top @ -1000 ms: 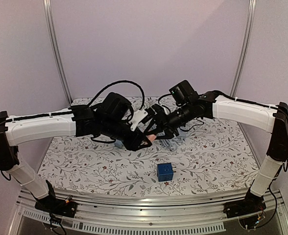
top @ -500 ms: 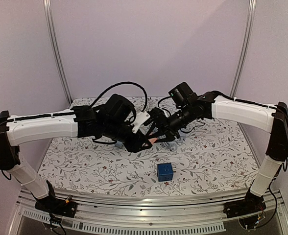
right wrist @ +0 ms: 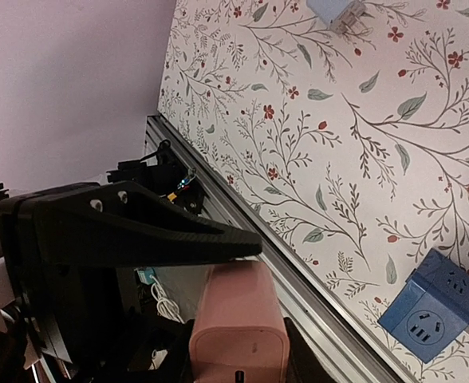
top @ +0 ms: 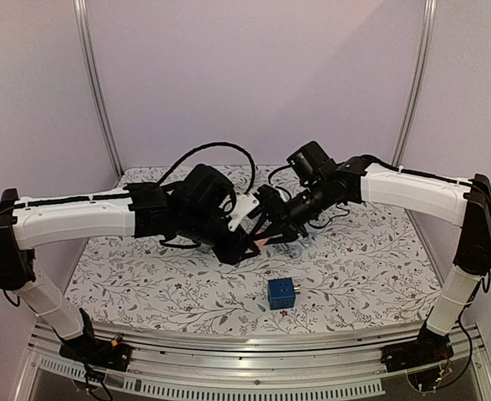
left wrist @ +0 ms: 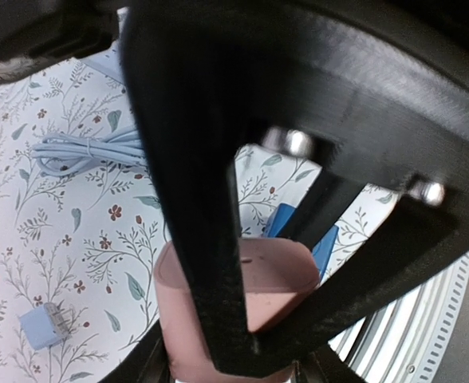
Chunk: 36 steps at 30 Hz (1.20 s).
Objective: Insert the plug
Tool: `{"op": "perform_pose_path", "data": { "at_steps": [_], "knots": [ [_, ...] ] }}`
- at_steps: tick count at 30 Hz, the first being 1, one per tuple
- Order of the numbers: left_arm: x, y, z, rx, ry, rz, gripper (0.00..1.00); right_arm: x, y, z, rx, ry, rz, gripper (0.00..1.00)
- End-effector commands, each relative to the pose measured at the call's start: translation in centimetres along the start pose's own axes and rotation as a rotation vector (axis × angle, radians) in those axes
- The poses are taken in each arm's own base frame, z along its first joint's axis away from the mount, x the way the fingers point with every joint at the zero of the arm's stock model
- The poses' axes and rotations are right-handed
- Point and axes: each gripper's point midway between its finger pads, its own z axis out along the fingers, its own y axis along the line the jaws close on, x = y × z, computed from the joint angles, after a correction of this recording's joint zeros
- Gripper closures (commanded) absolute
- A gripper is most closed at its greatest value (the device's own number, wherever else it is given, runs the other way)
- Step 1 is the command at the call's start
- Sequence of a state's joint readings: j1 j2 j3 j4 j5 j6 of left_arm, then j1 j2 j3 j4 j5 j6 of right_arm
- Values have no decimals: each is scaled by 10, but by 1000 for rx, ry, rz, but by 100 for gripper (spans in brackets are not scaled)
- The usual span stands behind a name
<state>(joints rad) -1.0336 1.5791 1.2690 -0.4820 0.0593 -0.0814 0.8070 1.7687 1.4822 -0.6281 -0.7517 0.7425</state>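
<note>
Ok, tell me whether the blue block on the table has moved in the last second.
No. The blue block sits in the same spot, no nearer the metal rail in front of it.

A robot test cell in a lab: this is where I work.

My two arms are bolted by their bases (top: 95, 351) to a slotted aluminium rail (top: 245, 341) along the near edge of the desk (top: 371, 276). Plain lilac panels (top: 254, 75) close me in on three sides, joined by bare metal uprights (top: 95, 83). Black cables (top: 208, 150) loop openly over my joints. Only the flower-printed cloth (top: 129, 280) on the desk looks homely.
</note>
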Motion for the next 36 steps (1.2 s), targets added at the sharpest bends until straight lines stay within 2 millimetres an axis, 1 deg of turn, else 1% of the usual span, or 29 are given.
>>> {"op": "perform_pose_path", "data": {
  "at_steps": [1, 4, 5, 9, 12, 14, 15, 17, 19, 21, 23, 26, 27, 29, 30, 33, 36],
  "knots": [
    [-20, 0, -12, -40, -58, 23, 2, -1, -17, -1, 98, -29, -12, 100],
    [-24, -1, -19, -40, -79, 38, 1, -8, -22, -7, 148, -86, -23, 100],
    [-25, 4, -23, -65, -83, 37, 1, -11, -23, -9, 162, -105, -25, 100],
    [-21, 8, -35, -92, -71, 30, 0, -26, -28, -24, 240, -216, -37, 100],
    [-21, 12, -54, -119, -94, 28, 0, -42, -34, -40, 327, -319, -42, 100],
    [-24, 19, -67, -163, -121, 22, 1, -53, -36, -53, 377, -384, -40, 100],
    [-25, 24, -74, -190, -133, 18, 1, -58, -36, -59, 392, -411, -36, 100],
    [-28, 41, -90, -282, -167, -17, 1, -66, -37, -68, 409, -456, -15, 100],
    [-31, 59, -104, -360, -215, -76, 1, -69, -34, -74, 406, -488, 5, 100],
    [-31, 79, -117, -442, -268, -170, 1, -67, -33, -79, 403, -506, 41, 100],
    [-25, 103, -127, -533, -309, -283, 1, -68, -29, -89, 403, -548, 71, 100],
    [-20, 119, -125, -520, -324, -394, 1, -75, -23, -106, 415, -627, 54, 100],
    [-22, 122, -123, -515, -325, -418, 0, -81, -20, -112, 428, -645, 18, 100],
    [-26, 126, -122, -521, -328, -450, 1, -97, -19, -130, 483, -705, -24, 100],
    [-29, 127, -124, -522, -337, -466, 0, -104, -21, -134, 509, -716, -45, 100],
    [-35, 125, -126, -496, -359, -487, 0, -123, -13, -151, 540, -785, -104, 100],
    [-33, 125, -124, -487, -337, -467, 1, -138, -9, -166, 524, -820, -159, 100]
  ]
}}
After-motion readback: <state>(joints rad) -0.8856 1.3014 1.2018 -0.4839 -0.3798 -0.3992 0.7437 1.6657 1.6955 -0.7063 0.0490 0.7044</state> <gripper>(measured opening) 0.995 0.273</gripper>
